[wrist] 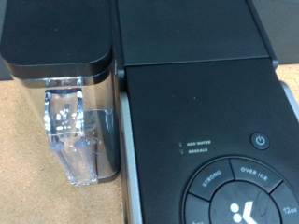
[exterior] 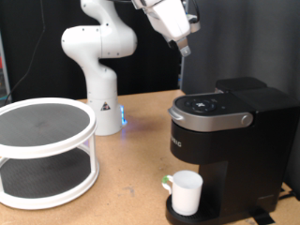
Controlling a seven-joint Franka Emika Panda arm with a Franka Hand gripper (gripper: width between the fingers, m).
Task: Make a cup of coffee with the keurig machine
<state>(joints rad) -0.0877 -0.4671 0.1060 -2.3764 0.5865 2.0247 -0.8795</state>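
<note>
The keurig machine (exterior: 228, 141) fills the right half of the exterior view: a boxy matte black body with a grey, silver-trimmed lid on top that lies closed, and a taller black block behind it. The cup (exterior: 187, 190), a plain white mug far smaller than the machine, stands on the round drip tray (exterior: 178, 214) at lower centre, under the brew head, with its handle pointing to the frame's left.

The gripper (exterior: 184, 49) hangs in the upper middle of the exterior view, above the machine's back left corner and clear of it; whether its fingers are apart or together cannot be told, and nothing shows between them.

The wrist view looks down on the machine's flat black top (wrist: 192, 56), a cluster of round buttons (wrist: 245, 196) with white lettering, and a clear water tank (wrist: 77, 126) under a black cap.

A white 2-tier round rack (exterior: 45, 150) sits at the exterior view's left on the wooden table (exterior: 131, 187), beside the white arm base (exterior: 101, 94).
</note>
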